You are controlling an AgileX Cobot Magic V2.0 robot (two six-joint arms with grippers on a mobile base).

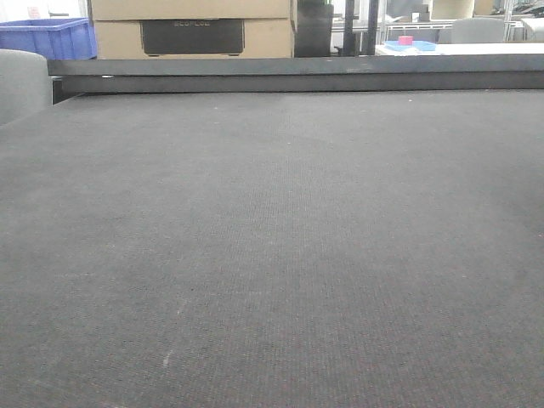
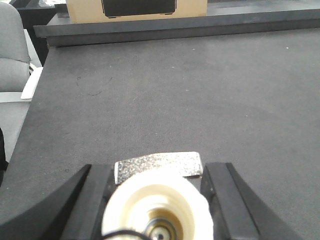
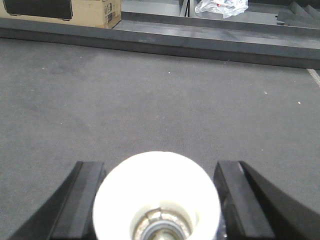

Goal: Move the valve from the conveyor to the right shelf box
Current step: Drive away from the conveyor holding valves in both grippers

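A tan cardboard box (image 1: 194,30) with a dark printed panel on its face is sitting at the far side, and a blue plastic crate (image 1: 47,38) is standing just to its left. A grey upholstered chair (image 1: 19,85) is poking in at the left edge, its pale armrest (image 2: 31,85) showing in the left wrist view. Far off to the right, a small pink object (image 1: 405,40) is resting on a blue tray (image 1: 425,46) on a white tabletop (image 1: 484,49). A crumpled clear plastic bag (image 3: 220,6) is lying in the background of the right wrist view.
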